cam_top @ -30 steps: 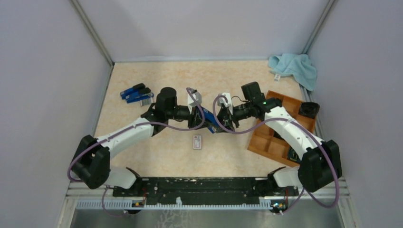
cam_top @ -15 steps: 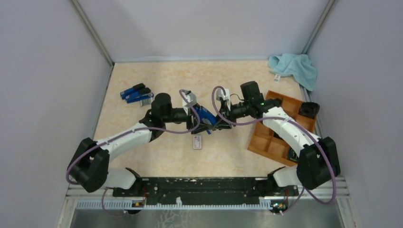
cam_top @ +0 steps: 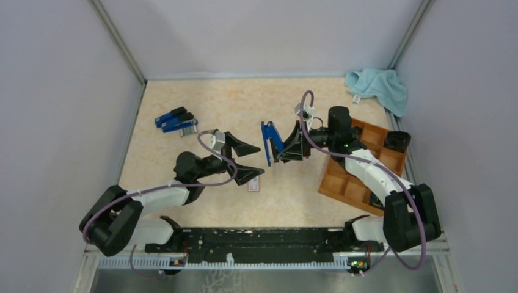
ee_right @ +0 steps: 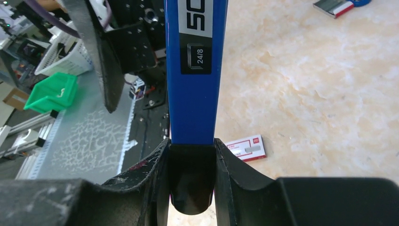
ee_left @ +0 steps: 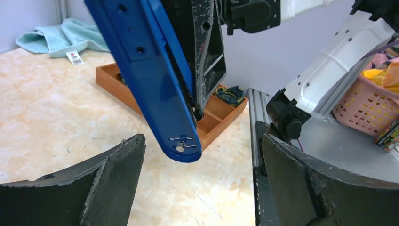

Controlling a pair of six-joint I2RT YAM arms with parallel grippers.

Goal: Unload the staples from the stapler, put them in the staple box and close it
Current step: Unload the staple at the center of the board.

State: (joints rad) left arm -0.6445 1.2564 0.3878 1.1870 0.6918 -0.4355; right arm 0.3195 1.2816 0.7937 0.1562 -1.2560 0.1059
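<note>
A blue stapler (cam_top: 269, 141) hangs off the table near the middle, standing almost on end. My right gripper (cam_top: 282, 149) is shut on its black rear end, which sits between the fingers in the right wrist view (ee_right: 192, 143), with the blue stapler (ee_right: 195, 70) rising from them. My left gripper (cam_top: 256, 160) stands wide open to the stapler's near left, apart from it. In the left wrist view the stapler (ee_left: 155, 70) hangs above and between that gripper's (ee_left: 203, 153) spread fingers without touching them. No loose staples show in any view.
A small white box with a red label (cam_top: 254, 183) lies on the table under the left gripper. Other blue staplers (cam_top: 176, 120) lie at the far left. A wooden compartment tray (cam_top: 360, 177) stands at the right, and a light blue cloth (cam_top: 379, 85) lies in the far right corner.
The left gripper opened, let go of the stapler and drew back toward the near left. The right gripper kept the stapler, swung it upright and rose slightly.
</note>
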